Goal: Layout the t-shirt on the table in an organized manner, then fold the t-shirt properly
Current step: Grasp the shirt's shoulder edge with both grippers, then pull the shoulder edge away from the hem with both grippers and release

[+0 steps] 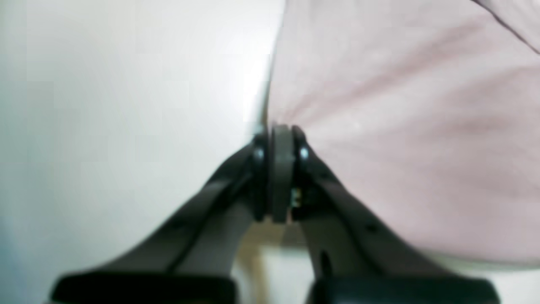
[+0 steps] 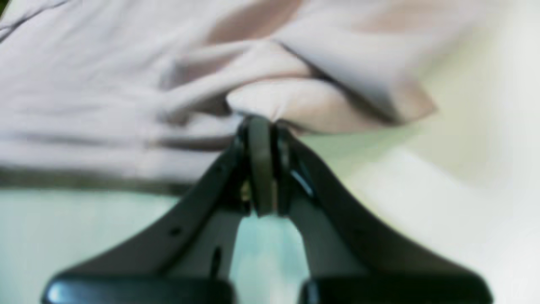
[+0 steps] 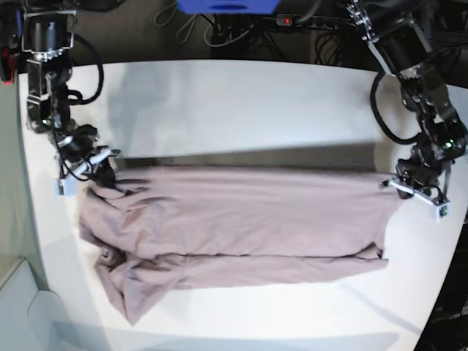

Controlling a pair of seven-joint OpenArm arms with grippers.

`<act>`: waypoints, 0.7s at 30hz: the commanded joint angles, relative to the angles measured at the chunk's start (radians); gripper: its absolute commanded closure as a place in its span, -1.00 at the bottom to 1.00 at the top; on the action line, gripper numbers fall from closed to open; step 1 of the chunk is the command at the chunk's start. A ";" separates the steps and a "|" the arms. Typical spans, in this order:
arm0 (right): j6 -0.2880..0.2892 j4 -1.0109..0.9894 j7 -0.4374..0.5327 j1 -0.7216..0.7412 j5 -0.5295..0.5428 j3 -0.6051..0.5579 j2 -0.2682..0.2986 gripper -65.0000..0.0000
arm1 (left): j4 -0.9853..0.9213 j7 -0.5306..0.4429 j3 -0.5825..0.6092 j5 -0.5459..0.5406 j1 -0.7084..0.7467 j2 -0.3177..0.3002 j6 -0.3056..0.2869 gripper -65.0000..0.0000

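the mauve t-shirt (image 3: 241, 219) is held up, stretched between the grippers above the white table (image 3: 241, 102), folded lengthwise, its sleeve end bunched at the base view's left. the left gripper (image 1: 282, 133) is clamped on one cloth edge, and the right gripper (image 2: 259, 124) is clamped on a fold at the opposite end.

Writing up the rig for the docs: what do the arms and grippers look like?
Both arms are black, jointed, with black cables looped alongside. The left gripper and right gripper have dark, matte fingers tapering to grey pads, with small holes along them. In the base view, white pieces sit at each wrist.
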 commanded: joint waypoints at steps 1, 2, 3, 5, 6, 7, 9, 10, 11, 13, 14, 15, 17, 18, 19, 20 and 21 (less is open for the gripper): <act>0.018 0.084 0.038 0.001 0.023 0.024 0.019 1.00 | 0.063 0.000 -0.011 -0.009 -0.025 -0.015 -0.005 0.99; 0.018 0.147 0.038 -0.025 0.022 0.047 0.034 1.00 | 0.101 0.023 -0.020 -0.009 -0.025 -0.015 -0.005 0.99; 0.018 0.208 0.036 -0.054 0.023 0.066 0.043 1.00 | 0.138 0.047 -0.029 -0.009 -0.025 -0.015 -0.005 0.99; 0.018 0.320 0.036 -0.096 0.023 0.092 0.048 1.00 | 0.204 0.089 -0.037 -0.009 -0.025 -0.016 -0.005 0.99; 0.018 0.368 0.036 -0.116 0.023 0.109 0.052 1.00 | 0.228 0.106 -0.038 -0.009 -0.027 -0.016 -0.005 0.99; 0.018 0.419 0.036 -0.133 0.023 0.127 0.052 1.00 | 0.253 0.126 -0.037 -0.009 -0.027 -0.016 -0.005 0.99; 0.018 0.504 0.036 -0.156 0.023 0.149 0.052 1.00 | 0.290 0.156 -0.035 -0.009 -0.030 -0.016 -0.005 0.99; 0.018 0.540 0.035 -0.159 0.022 0.152 0.054 1.00 | 0.301 0.162 -0.034 -0.009 -0.034 -0.016 -0.005 0.99; 0.018 0.564 0.035 -0.159 0.020 0.155 0.057 1.00 | 0.305 0.170 -0.032 -0.009 -0.047 -0.016 -0.005 0.99; 0.018 0.581 0.032 -0.154 0.020 0.155 0.065 1.00 | 0.298 0.193 -0.032 -0.009 -0.068 -0.015 -0.005 0.99; 0.018 0.583 0.018 -0.153 0.020 0.156 0.065 1.00 | 0.294 0.212 -0.032 -0.009 -0.071 -0.015 -0.005 0.99; 0.018 0.583 -0.010 -0.154 0.020 0.158 0.065 1.00 | 0.294 0.225 -0.032 -0.009 -0.070 -0.015 -0.005 0.99; 0.018 0.586 -0.064 -0.174 0.020 0.173 0.065 1.00 | 0.296 0.244 -0.032 -0.009 -0.060 -0.013 -0.005 0.99; 0.018 0.586 -0.093 -0.203 0.022 0.199 0.062 1.00 | 0.296 0.253 -0.032 -0.009 -0.056 -0.010 -0.005 0.99; 0.018 0.587 -0.116 -0.234 0.025 0.222 0.059 1.00 | 0.296 0.262 -0.035 -0.009 -0.037 -0.010 -0.005 0.99; 0.018 0.597 -0.137 -0.263 0.025 0.235 0.048 1.00 | 0.296 0.268 -0.035 -0.009 -0.016 -0.010 -0.005 0.99; 0.018 0.609 -0.159 -0.294 0.023 0.244 0.034 1.00 | 0.299 0.268 -0.034 -0.009 0.004 -0.009 -0.005 0.99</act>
